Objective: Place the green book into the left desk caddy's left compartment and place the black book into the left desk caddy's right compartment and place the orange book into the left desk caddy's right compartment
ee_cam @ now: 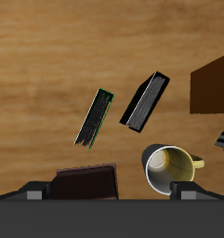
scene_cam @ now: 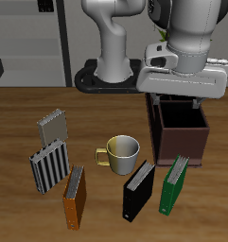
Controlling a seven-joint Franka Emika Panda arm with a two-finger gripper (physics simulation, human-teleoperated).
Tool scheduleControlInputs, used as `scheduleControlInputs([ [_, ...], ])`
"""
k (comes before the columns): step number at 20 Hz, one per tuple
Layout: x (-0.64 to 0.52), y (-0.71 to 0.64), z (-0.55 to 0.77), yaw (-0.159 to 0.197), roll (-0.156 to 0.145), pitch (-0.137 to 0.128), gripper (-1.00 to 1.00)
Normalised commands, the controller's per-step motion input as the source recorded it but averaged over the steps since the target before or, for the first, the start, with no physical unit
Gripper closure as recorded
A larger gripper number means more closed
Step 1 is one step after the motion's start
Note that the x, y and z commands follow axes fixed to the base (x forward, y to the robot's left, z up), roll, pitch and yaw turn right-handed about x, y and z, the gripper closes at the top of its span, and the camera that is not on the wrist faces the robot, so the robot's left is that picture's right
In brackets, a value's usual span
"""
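The left desk caddy (scene_cam: 186,146), a dark maroon box, stands beside the mug, and its edge (ee_cam: 85,181) shows in the wrist view. My gripper (scene_cam: 179,98) hangs just above the caddy, open with nothing between its fingers (ee_cam: 109,197). The green book (scene_cam: 174,184) lies in front of the caddy, nearer the table's front edge, and is plain in the wrist view (ee_cam: 96,118). Beside it lies the black book (scene_cam: 137,189) (ee_cam: 145,100). The orange book (scene_cam: 75,197) lies farther along the front, and only one corner of it (ee_cam: 211,82) shows in the wrist view.
A pale yellow mug (scene_cam: 120,151) (ee_cam: 171,167) stands between the caddy and the grey books. One striped book (scene_cam: 49,165) (ee_cam: 223,136) lies behind the orange book, and a plain grey one lies farther back. The robot's black base plate (scene_cam: 106,80) sits at the back.
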Motion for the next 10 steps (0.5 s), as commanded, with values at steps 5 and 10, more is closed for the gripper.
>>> scheduleControlInputs([
  [5,0.12,-0.01,-0.05,-0.04,-0.019,-0.032,-1.0],
  [10,0.02,0.17,-0.22,-0.053,0.036,-0.049,-1.0],
])
